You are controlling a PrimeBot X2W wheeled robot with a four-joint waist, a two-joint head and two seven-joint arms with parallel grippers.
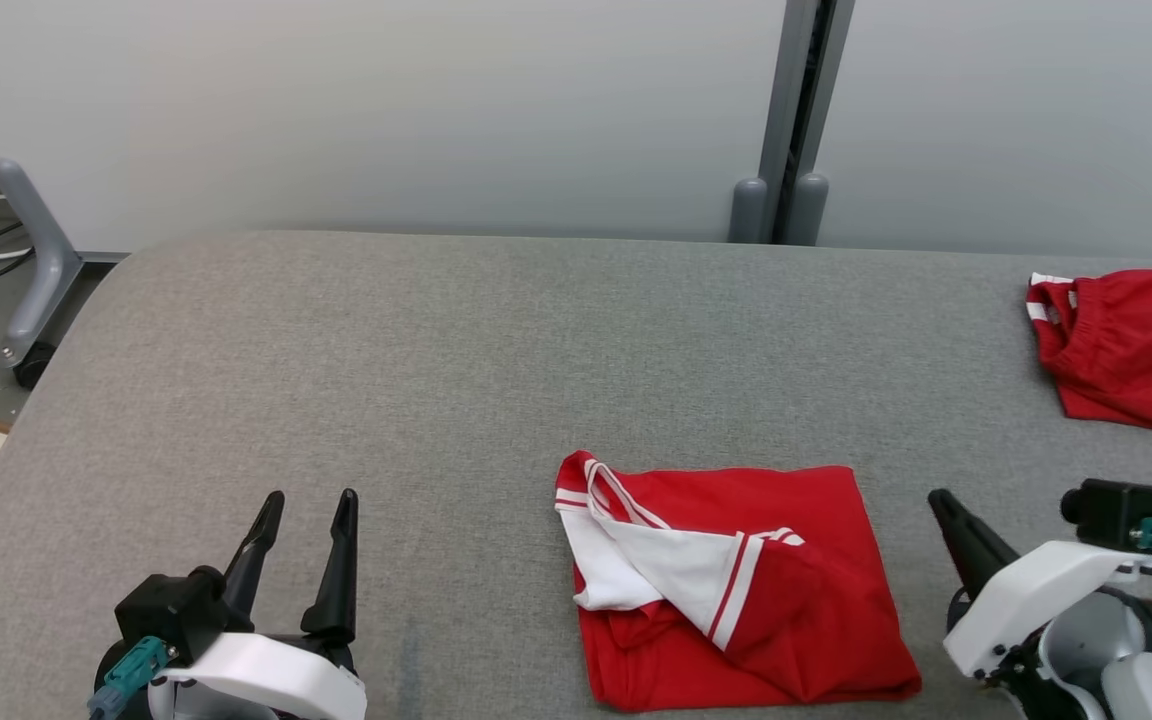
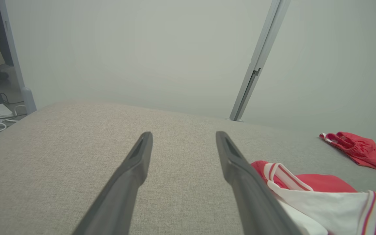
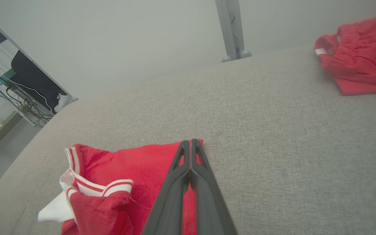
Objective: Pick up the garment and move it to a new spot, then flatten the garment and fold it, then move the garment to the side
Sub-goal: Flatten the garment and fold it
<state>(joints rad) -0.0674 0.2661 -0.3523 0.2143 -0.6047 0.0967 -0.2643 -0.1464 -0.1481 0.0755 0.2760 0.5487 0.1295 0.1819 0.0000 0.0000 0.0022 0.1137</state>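
Grey woven cloth covers the table (image 1: pixel 336 350), coarse and matt, the weave plain to see. Near its front edge lies the garment (image 1: pixel 816 560): soft red cloth, matt, with smoother white panels and trim. At the far right edge sits a second red garment (image 1: pixel 1136 350), same soft matt cloth, gathered at the waistband. The left gripper (image 1: pixel 312 494) is dark and matt, plastic by the look, and the right gripper (image 3: pixel 190 141) matches. Their wrist housings (image 1: pixel 1026 590) are smooth white plastic with a slight sheen. Behind stands a post (image 1: pixel 786 100), smooth grey, likely painted metal.

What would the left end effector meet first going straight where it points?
Way looks free: the left end effector points over bare table, the nearer red garment off to its right; depth unclear.
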